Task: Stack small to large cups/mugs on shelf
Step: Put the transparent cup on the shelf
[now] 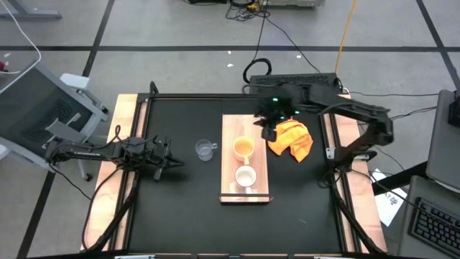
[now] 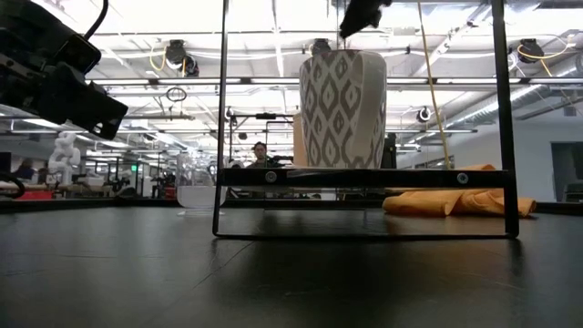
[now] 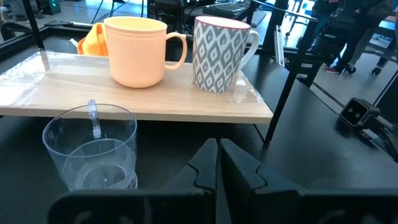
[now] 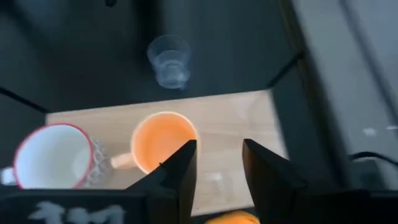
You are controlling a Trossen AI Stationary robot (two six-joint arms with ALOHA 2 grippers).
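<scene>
A large open robotics lab or workshop is shown: exposed ceiling ducts and strip lights are seen beyond the bench, cables are trailed over a taped grey floor, and a keyboard lies alongside.

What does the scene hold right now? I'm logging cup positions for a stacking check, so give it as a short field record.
shelf: wooden board mid-table
on shelf: orange-yellow mug and white patterned mug, side by side, not stacked
off shelf: clear glass cup on the table left of the shelf
cloth: orange cloth right of shelf
left end effector: shut, left of the glass cup
right end effector: open, above the shelf's far end
</scene>
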